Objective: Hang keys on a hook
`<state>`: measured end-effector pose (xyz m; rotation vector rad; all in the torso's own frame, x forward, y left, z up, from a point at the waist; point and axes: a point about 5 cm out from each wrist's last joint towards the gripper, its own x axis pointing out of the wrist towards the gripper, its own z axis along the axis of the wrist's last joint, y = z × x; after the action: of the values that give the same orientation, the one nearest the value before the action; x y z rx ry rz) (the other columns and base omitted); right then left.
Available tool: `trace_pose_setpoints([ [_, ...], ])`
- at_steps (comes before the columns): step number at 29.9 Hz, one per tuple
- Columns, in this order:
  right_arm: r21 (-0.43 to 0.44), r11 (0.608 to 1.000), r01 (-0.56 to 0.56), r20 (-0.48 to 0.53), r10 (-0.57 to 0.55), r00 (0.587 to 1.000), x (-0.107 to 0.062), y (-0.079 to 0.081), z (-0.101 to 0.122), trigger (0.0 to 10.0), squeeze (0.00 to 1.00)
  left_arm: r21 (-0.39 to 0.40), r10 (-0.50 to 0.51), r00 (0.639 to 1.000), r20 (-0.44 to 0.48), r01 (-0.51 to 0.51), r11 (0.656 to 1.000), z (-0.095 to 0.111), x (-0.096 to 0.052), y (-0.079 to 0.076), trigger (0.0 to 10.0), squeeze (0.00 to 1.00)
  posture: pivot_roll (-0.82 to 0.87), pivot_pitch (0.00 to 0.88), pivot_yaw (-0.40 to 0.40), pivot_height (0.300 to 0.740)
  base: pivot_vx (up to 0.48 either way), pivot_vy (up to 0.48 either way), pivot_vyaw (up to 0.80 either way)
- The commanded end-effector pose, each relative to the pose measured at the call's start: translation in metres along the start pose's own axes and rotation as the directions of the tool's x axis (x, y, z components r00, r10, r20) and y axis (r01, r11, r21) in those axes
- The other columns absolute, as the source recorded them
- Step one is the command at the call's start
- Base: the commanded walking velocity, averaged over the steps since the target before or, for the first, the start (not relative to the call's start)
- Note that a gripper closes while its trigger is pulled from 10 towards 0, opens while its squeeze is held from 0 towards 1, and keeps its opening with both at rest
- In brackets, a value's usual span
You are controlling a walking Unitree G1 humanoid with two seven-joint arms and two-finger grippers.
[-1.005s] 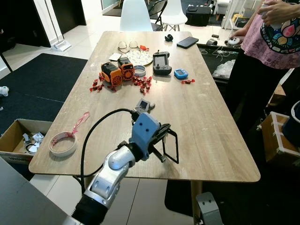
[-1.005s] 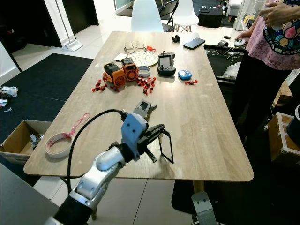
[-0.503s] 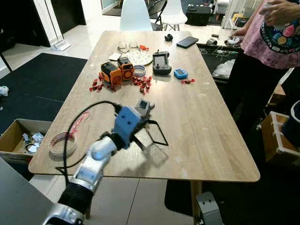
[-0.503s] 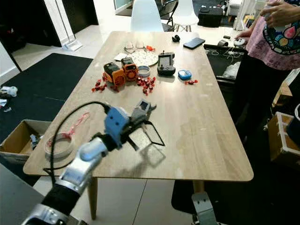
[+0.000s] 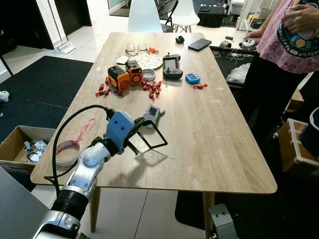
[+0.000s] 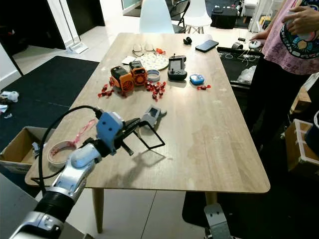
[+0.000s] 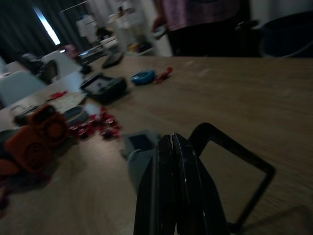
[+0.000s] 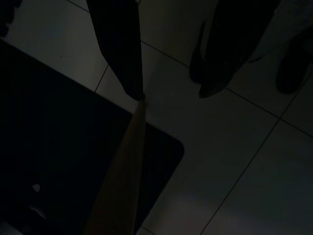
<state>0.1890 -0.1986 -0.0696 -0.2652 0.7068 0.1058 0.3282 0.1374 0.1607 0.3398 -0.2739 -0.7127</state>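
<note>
Where the left arm reaches: over the near left part of the worktop [image 5: 214, 129], low above the wood, its blue wrist housing towards the near left corner.
Left claw [image 7: 171, 142]: fingers pressed together with nothing seen between them, tips aimed at the middle of the worktop.
Black frame [image 5: 154, 137]: a thin rectangular loop jutting out beside the fingers, hanging just over the wood; how it is fixed I cannot tell.
Grey key fob [image 5: 153, 113]: lies flat on the worktop just beyond the fingertips, left of the middle, apart from the claw.
Tape roll [image 5: 67, 152]: flat near the near left corner, a pink ribbon [image 5: 84, 128] trailing from it along the left edge.
Orange gadgets [image 5: 124, 75]: two side by side in the far left part, red sweets [image 5: 152, 88] scattered around and beside them.
Far end: a patterned plate [image 5: 148, 60], glasses [image 5: 134, 48], a black controller [image 5: 172, 67], a small blue device [image 5: 192, 77], and a phone [image 5: 199, 45] near the far right corner.
Person [image 5: 289, 45]: stands at the far right edge in a pink printed top.
Floor: a cardboard box [image 5: 20, 144] by the near left corner, on a dark mat.
Right arm: hangs idle; its wrist view is very dark, with pale tiles and a dark mat; whether the right claw is apart or together I cannot tell.
</note>
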Motion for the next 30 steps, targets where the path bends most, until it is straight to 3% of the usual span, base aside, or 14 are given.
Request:
trace_pose_setpoints([
  [1,0.005,1.0,0.009,-0.005,-0.009,1.0,-0.001,-0.003,-0.002,10.0,0.0,-0.022,-0.032,0.999,-0.035,0.032,0.999,-0.009,-0.011,-0.001,10.0,0.0,0.01,0.091,0.007,0.74,0.0,0.0,0.0],
  [6,0.002,1.0,0.007,-0.004,-0.007,1.0,-0.001,-0.002,-0.002,10.0,0.0,-0.114,-0.196,0.98,0.031,0.198,0.973,-0.003,-0.025,-0.009,10.0,0.0,0.01,0.092,0.003,0.74,0.0,0.0,0.0],
  [16,0.001,1.0,0.006,0.002,-0.006,1.0,0.0,-0.002,0.0,10.0,0.0,-0.09,-0.272,0.962,-0.018,0.27,0.959,-0.013,-0.035,-0.013,10.0,0.0,0.01,0.094,0.002,0.74,0.0,0.0,0.0],
  [22,0.0,1.0,0.007,0.001,-0.007,1.0,-0.001,-0.003,-0.001,10.0,0.0,-0.105,-0.3,0.954,-0.018,0.296,0.949,-0.013,-0.032,-0.023,10.0,0.0,0.01,0.095,0.002,0.74,0.0,0.0,0.0],
  [23,0.0,1.0,0.007,0.0,-0.007,1.0,-0.001,-0.003,-0.001,10.0,0.0,-0.104,-0.294,0.956,-0.018,0.291,0.951,-0.014,-0.031,-0.025,10.0,0.03,0.01,0.095,0.002,0.74,0.0,0.0,0.0],
  [24,0.0,1.0,0.007,0.0,-0.007,1.0,-0.001,-0.003,-0.001,10.0,0.0,-0.101,-0.284,0.959,-0.021,0.28,0.955,-0.015,-0.029,-0.026,10.0,0.18,0.01,0.096,0.002,0.74,0.0,0.0,0.0],
  [25,-0.001,1.0,0.007,-0.002,-0.007,1.0,-0.001,-0.003,-0.001,10.0,0.0,-0.094,-0.275,0.961,-0.019,0.272,0.958,-0.015,-0.028,-0.027,10.0,0.45,0.01,0.097,0.002,0.74,0.0,0.0,0.0],
  [27,-0.001,1.0,0.007,-0.002,-0.007,1.0,-0.001,-0.002,-0.001,10.0,0.0,-0.089,-0.271,0.963,-0.016,0.268,0.959,-0.015,-0.027,-0.027,10.0,0.45,0.01,0.097,0.002,0.74,0.0,0.0,0.0],
  [28,-0.001,1.0,0.007,-0.003,-0.007,1.0,-0.001,-0.002,-0.002,10.0,0.0,-0.084,-0.263,0.965,-0.013,0.261,0.962,-0.014,-0.026,-0.026,10.0,0.72,0.01,0.097,0.002,0.74,0.0,0.0,0.0],
  [29,-0.001,1.0,0.007,-0.003,-0.007,1.0,-0.001,-0.002,-0.002,10.0,0.0,-0.084,-0.263,0.965,-0.013,0.261,0.962,-0.014,-0.026,-0.026,10.0,0.72,0.01,0.097,0.002,0.74,0.0,0.0,0.0],
  [30,-0.001,1.0,0.007,-0.004,-0.007,1.0,-0.001,-0.002,-0.002,10.0,0.0,-0.079,-0.255,0.967,-0.009,0.254,0.964,-0.014,-0.026,-0.025,10.0,0.81,0.01,0.097,0.002,0.74,0.0,0.0,0.0],
])
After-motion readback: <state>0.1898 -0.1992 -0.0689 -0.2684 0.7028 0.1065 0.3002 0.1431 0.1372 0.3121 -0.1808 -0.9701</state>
